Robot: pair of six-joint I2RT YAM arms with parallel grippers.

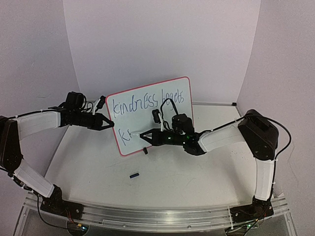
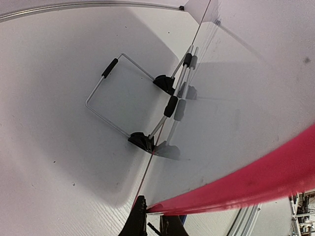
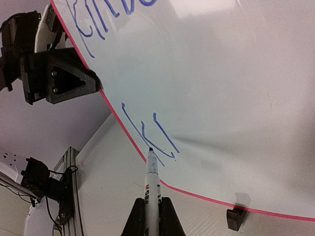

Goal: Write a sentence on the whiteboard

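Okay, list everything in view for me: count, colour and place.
whiteboard: one, white, red rim, propped mid-table
sentence: one, dark blue, unfinished, on the whiteboard
marker: one, white barrel, tip at the whiteboard
wire stand: one, silver and black, behind the whiteboard
small piece: one, black, on table before whiteboard
table: one, white, under everything
left gripper: one, black, shut on whiteboard's rim
right gripper: one, black, shut on marker

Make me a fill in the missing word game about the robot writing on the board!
The whiteboard has a thin ___ rim.
The right fingers grip a ___ with its tip at the board.
The sentence starts with the word ___.
Its letters are dark ___.
Missing words: red; marker; kindness; blue.
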